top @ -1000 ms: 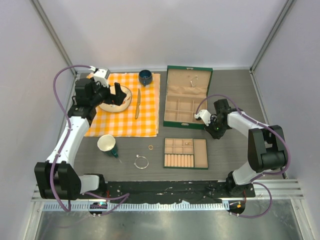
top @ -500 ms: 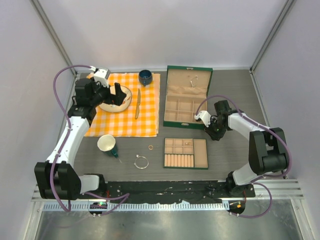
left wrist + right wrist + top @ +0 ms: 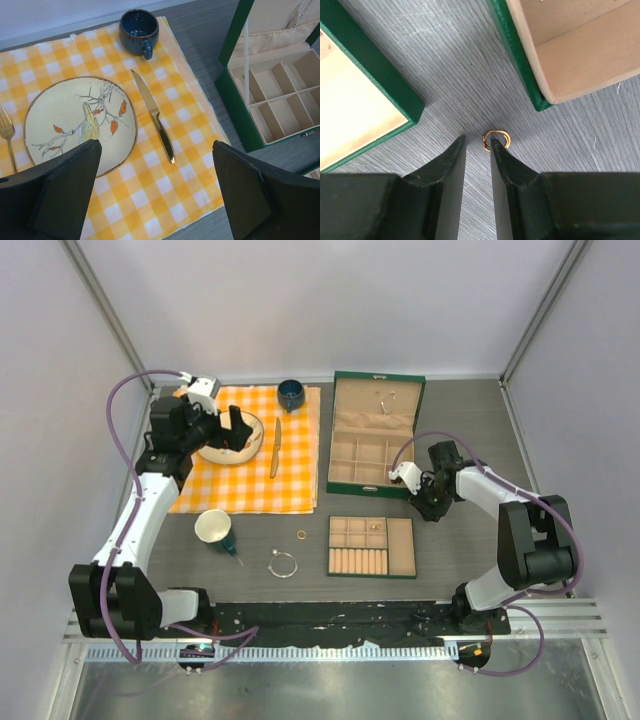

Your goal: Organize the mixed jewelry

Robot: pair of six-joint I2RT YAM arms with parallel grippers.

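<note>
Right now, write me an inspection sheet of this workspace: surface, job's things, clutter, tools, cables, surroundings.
Surface: grey table, with a checked cloth on its left part.
Job's things: gold ring and wire bangle lie loose on the table. A small gold hoop lies between the open green box and the tray.
Clutter: plate, knife, fork and blue cup on the cloth; white cup on the table.
Tools: left tool wide open above the cloth; right tool narrowly open, empty, the hoop at one fingertip.
Cables: purple cables loop along both arms.
Surroundings: pale walls; metal frame rails and a shiny floor at the front.
</note>
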